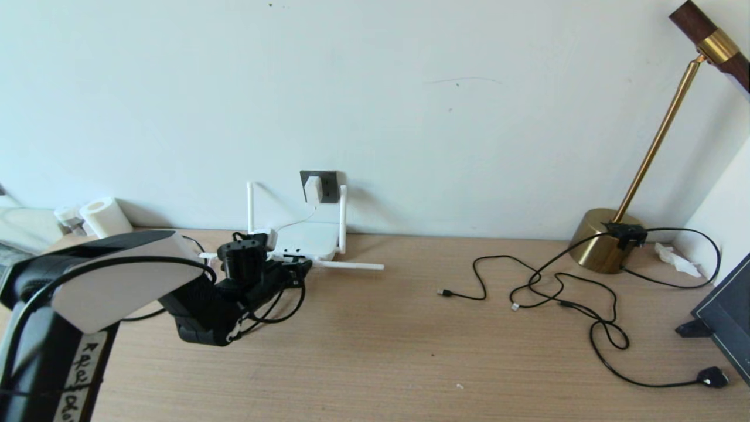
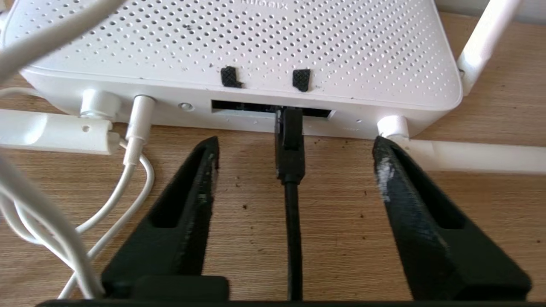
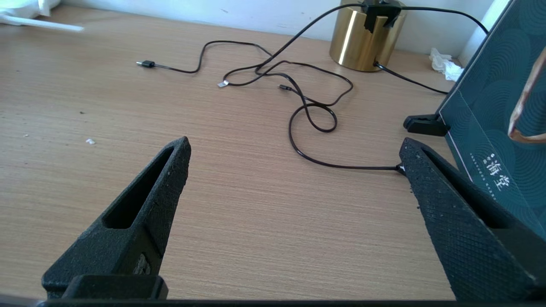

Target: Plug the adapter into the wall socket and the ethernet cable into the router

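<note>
A: Item one, the wall socket (image 1: 320, 186)?
B: Dark grey plate on the far wall, left of centre. The adapter (image 1: 312, 189), a small white block, sits plugged into it. Its thin white cord (image 1: 291, 224) drops to the router below.

A: Item two, the router (image 1: 304, 240)?
B: Flat white perforated box on the wooden desk (image 1: 410, 340), against the far wall, directly under the socket. Two antennas stand upright at its far corners; one lies flat on the desk to its right, another to its left. The white cord's plug (image 2: 138, 128) is seated in the near face, at the left end.

A: Item three, the ethernet cable (image 2: 292, 204)?
B: Thick and black. Its boot enters the dark port row (image 2: 271, 110) on the router's near face, about the middle of the row. The cable runs from there toward the near side along the desk.

A: Left gripper (image 2: 294, 149)?
B: Just in front of the router's near face, low over the desk. Its fingers (image 2: 187, 200) stand apart, one on either side of the cable boot, neither touching it. Nothing is held.

A: Right gripper (image 3: 294, 149)?
B: Over the right part of the desk, fingers spread wide, holding nothing.

A: Sundries?
B: Thin black cables (image 1: 556, 287) looped on the desk to the right; a brass lamp (image 1: 609, 240) at the far right; a dark teal board (image 3: 490, 140) leaning at the right edge; a white paper roll (image 1: 105, 217) at the far left.
</note>
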Motion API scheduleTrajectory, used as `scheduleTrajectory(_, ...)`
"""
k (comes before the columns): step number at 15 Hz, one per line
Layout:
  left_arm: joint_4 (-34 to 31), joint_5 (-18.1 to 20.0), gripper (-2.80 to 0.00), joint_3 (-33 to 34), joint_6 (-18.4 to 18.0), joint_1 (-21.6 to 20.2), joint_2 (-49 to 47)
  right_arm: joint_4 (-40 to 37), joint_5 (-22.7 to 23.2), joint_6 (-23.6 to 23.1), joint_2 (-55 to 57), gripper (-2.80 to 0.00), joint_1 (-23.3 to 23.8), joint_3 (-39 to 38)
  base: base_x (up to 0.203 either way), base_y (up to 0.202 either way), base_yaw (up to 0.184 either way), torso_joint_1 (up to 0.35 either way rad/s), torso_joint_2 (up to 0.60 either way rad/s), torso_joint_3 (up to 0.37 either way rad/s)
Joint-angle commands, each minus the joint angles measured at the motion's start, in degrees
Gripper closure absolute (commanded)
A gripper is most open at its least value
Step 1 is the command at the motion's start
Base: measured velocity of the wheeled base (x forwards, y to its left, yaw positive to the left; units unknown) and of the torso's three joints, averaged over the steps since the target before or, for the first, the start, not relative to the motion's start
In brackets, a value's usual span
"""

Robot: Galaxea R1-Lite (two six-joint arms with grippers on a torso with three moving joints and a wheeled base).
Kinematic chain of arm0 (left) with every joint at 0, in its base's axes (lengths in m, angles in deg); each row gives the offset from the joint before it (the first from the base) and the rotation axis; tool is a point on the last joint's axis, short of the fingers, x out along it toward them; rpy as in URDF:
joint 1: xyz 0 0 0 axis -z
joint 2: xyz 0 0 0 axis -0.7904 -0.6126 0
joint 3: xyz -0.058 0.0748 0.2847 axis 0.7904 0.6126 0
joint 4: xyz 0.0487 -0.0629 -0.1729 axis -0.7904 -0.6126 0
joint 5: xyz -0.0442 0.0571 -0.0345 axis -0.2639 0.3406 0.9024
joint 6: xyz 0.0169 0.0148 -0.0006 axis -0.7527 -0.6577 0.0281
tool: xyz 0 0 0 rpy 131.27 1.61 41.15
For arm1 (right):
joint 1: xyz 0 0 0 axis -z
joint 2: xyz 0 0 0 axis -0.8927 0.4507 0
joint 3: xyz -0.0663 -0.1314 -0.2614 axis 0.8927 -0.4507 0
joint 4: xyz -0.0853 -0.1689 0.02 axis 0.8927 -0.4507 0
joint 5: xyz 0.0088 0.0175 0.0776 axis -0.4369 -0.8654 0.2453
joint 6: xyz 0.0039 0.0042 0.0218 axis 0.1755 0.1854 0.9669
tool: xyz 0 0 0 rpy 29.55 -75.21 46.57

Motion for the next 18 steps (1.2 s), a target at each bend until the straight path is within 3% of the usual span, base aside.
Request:
scheduleTrajectory(1, 0.30, 0.05, -2.80, 0.07, 0.05, -0.02, -0.20, 0.01, 0.03, -0.04, 0.09, -2.80, -0.02, -0.05, 0.000, 0.000, 0.000, 0.000, 0.00, 0.000)
scheduleTrajectory(9, 0.43, -0.13, -2.80, 0.69, 0.05, -0.02, 0.25, 0.01, 0.03, -0.04, 0.09, -2.80, -0.02, -0.03, 0.000, 0.000, 0.000, 0.000, 0.00, 0.000)
scheduleTrajectory(14, 1.84, -0.18, -2.80, 7.51, -0.03, 0.83, 7.96, 0.01, 0.03, -0.04, 0.09, -2.80, -0.02, 0.04, 0.000, 0.000, 0.000, 0.000, 0.00, 0.000)
scheduleTrajectory(15, 1.93, -0.16, 0.00, 9.23, -0.03, 1.22, 10.92, 0.01, -0.06, -0.04, 0.09, -2.80, -0.02, -0.05, 0.000, 0.000, 0.000, 0.000, 0.00, 0.000)
scheduleTrajectory(18, 1.98, -0.14, 0.00, 15.40, -0.05, 2.40, 21.81, 0.01, 0.03, -0.04, 0.09, -2.80, -0.02, -0.05, 0.000, 0.000, 0.000, 0.000, 0.00, 0.000)
